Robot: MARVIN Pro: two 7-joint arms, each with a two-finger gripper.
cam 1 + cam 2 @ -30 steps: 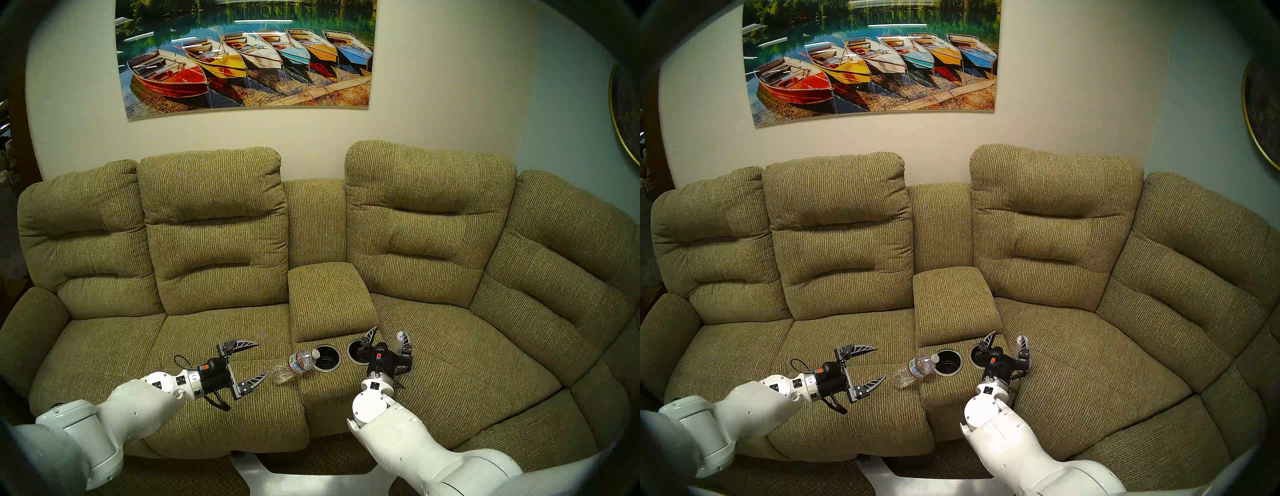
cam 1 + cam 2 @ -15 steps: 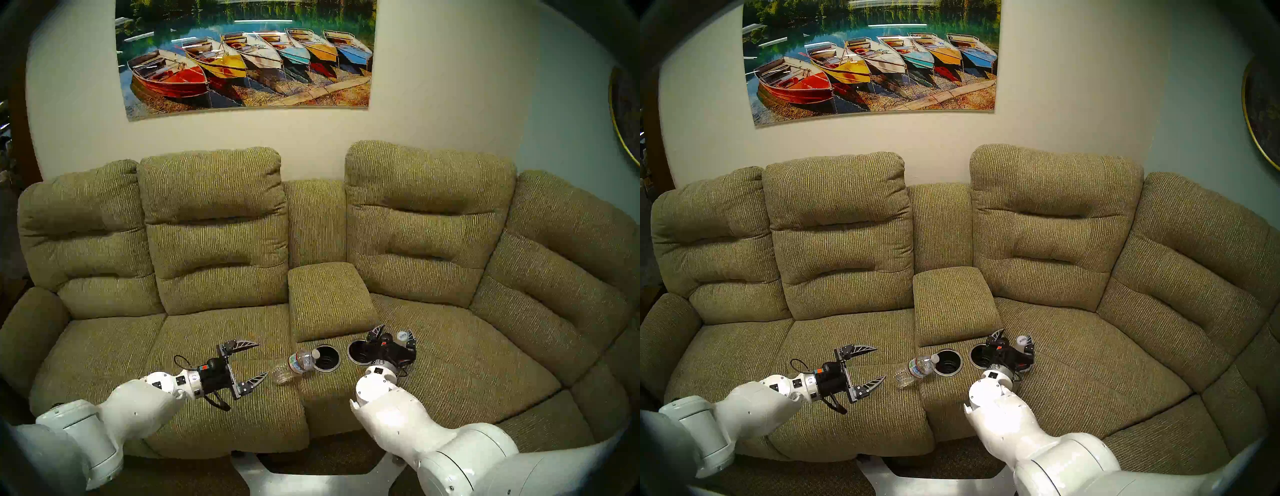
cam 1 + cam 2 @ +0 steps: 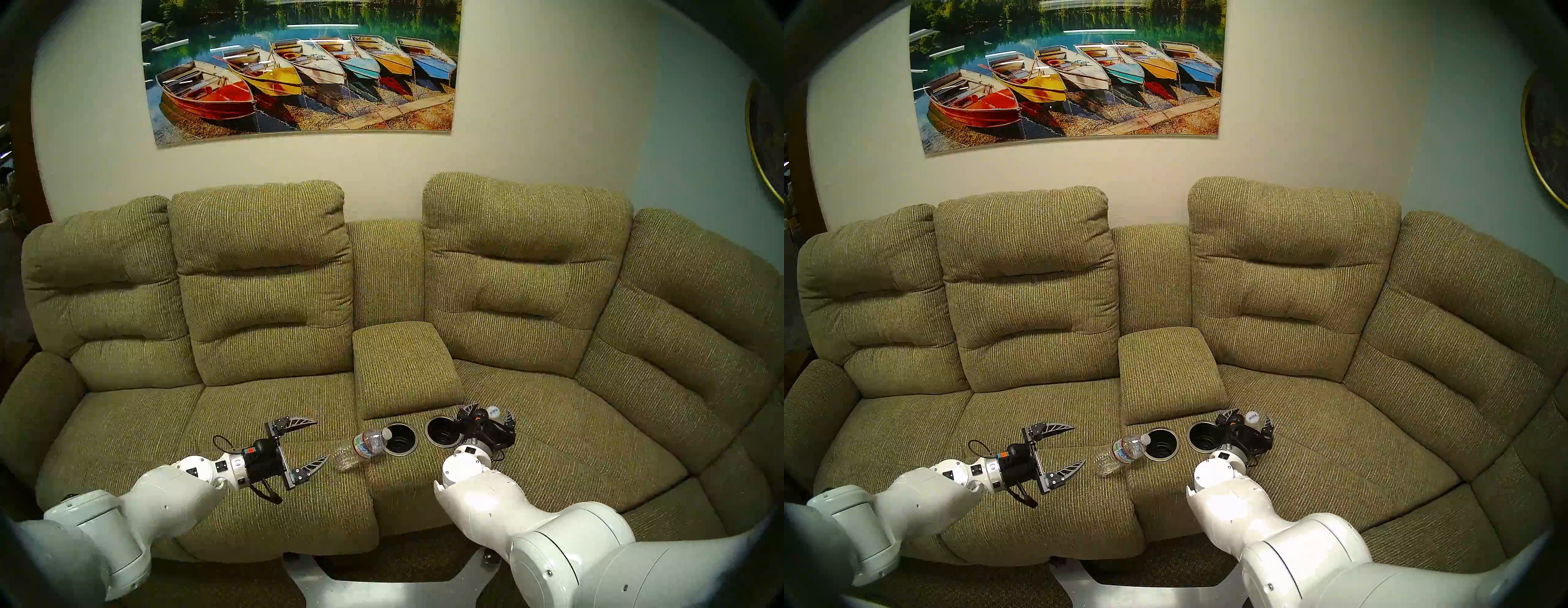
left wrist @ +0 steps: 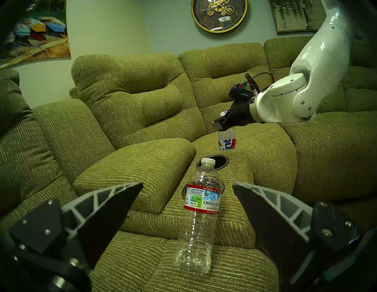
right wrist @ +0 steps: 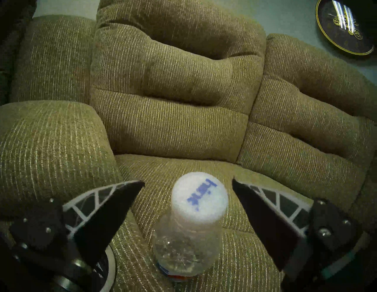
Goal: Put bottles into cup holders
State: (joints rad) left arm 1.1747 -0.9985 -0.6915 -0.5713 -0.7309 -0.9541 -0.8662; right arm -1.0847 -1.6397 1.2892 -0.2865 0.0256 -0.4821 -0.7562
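Between my right claw [image 5: 187,206] fingers stands the red-and-blue-labelled bottle [image 5: 189,236], upright on the seat beside the right cup holder [image 3: 441,432] — jaws wide, nothing gripped. Reaching step; next I should likely close below the cap and lift — my left claw [image 4: 187,206] idles open.

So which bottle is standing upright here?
The bottle with the blue-printed cap, between the right gripper's open fingers; the Crystal Geyser bottle leans against the console.

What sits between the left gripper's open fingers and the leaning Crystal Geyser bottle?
Only bare sofa fabric. In the left wrist view the left gripper is open, and the Crystal Geyser bottle lies ahead, untouched.
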